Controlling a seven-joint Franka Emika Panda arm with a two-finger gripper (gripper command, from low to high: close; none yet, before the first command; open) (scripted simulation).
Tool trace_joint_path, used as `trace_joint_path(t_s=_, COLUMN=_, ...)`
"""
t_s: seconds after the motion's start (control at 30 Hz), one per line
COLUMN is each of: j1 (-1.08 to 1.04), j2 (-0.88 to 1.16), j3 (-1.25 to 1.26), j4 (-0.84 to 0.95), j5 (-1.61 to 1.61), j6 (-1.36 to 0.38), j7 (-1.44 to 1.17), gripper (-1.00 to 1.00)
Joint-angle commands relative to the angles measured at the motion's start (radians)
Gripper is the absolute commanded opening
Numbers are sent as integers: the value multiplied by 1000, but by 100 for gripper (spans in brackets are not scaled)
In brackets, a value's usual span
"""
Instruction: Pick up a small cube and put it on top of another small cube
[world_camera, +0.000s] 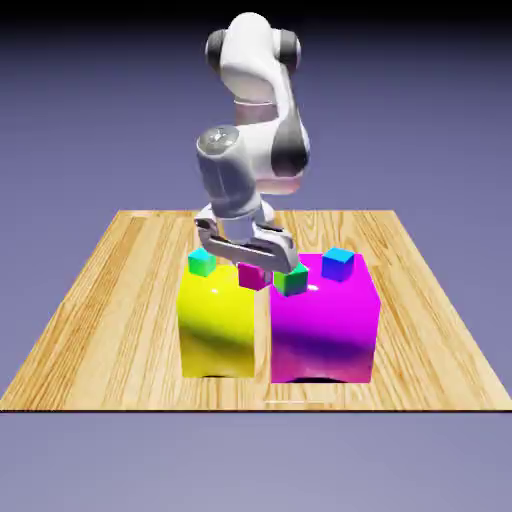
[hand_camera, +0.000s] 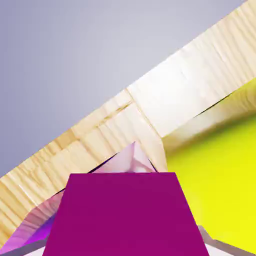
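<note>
Wood table (world_camera: 90, 340), two large blocks upon it | Fingers (hand_camera: 219, 248): closed on pink cube (world_camera: 252, 276), one each side | Cube position: between fingertips, near the blocks' adjacent top edges; green cube (world_camera: 291, 279) just beside, exterior view's right | Coming move: target cube undetermined; keep grip square.

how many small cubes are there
4: magenta-pink cube in the gripper, cyan cube at the yellow block, green cube and blue cube at the large magenta block; more may hide behind
</note>
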Motion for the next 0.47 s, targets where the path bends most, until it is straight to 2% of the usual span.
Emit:
trace_joint_path(t_s=0.0, j1=27, j2=-25, j3=-7, j4=1, j5=-9, j6=-40, j7=-26, gripper=-100)
trace_joint_path(t_s=0.13, j1=71, j2=-89, j3=2, j4=-5, j5=-52, j6=-164, j7=-75, gripper=-100)
trace_joint_path(t_s=0.3, j1=80, j2=-78, j3=12, j4=-171, j5=-43, j6=13, j7=-81, gripper=-100)
trace_joint_path(t_s=0.33, j1=80, j2=-78, j3=12, j4=-171, j5=-43, j6=13, j7=-81, gripper=100)
trace_joint_path(t_s=0.43, j1=76, j2=-83, j3=7, j4=-99, j5=-47, j6=-65, j7=-78, gripper=100)
